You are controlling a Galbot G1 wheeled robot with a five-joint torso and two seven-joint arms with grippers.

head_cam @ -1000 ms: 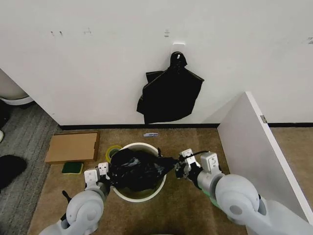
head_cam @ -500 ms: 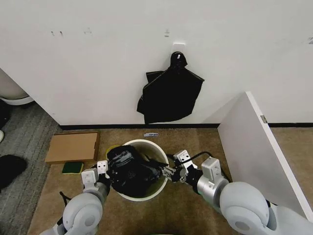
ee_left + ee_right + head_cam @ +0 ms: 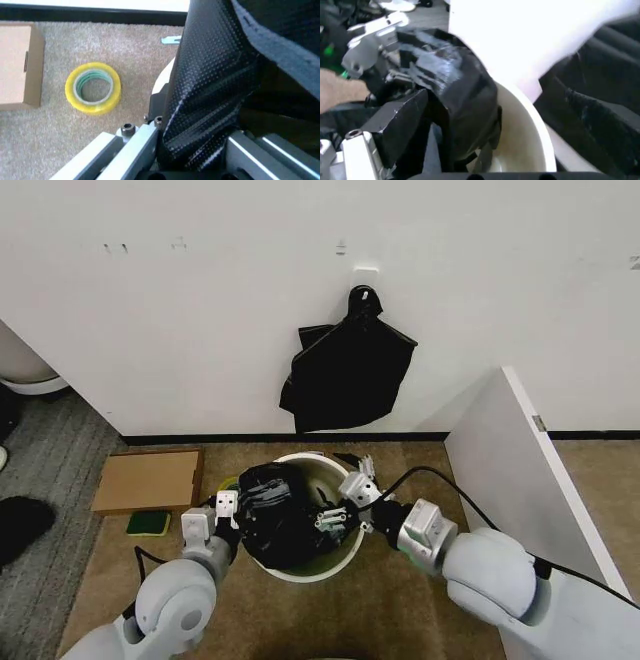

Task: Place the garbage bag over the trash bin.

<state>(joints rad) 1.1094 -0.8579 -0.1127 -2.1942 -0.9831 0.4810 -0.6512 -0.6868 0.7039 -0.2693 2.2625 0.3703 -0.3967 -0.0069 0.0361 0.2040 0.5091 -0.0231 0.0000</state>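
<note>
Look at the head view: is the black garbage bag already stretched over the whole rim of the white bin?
No: the garbage bag sits bunched inside the bin, whose white rim is bare on the near and right sides.

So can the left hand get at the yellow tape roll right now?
Probably not as things stand: the left hand is shut on the bag at the bin. The tape lies free on the carpet beside the bin.

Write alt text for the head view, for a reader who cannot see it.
Seen from above, only the left gripper holds the garbage bag, a crumpled black mass over the left part of the white trash bin on brown carpet: the left gripper at the bin's left rim, the right gripper over its opening. Cardboard lies to the left; a black bundle hangs on the wall behind.
</note>
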